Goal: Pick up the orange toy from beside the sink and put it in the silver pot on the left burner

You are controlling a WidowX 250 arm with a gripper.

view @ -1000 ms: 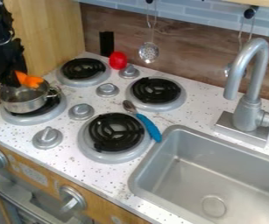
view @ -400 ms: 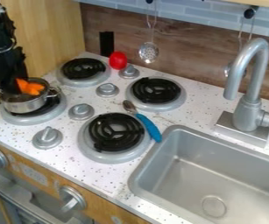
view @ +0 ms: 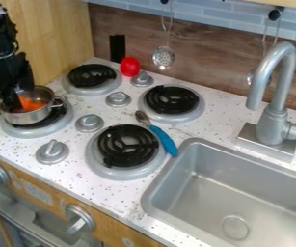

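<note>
My pincer was lowered into the pot, at the orange item. I could not determine its opening or grip.

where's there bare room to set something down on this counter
Bare counter lies between the front burner and the lower stove knob, and the sink floor is bare. It's crowded at the left, where the gripper is at the pot, and around the blue-handled spoon.

A toy kitchen: coil burners on a speckled countertop, beside a sink and faucet.
</note>
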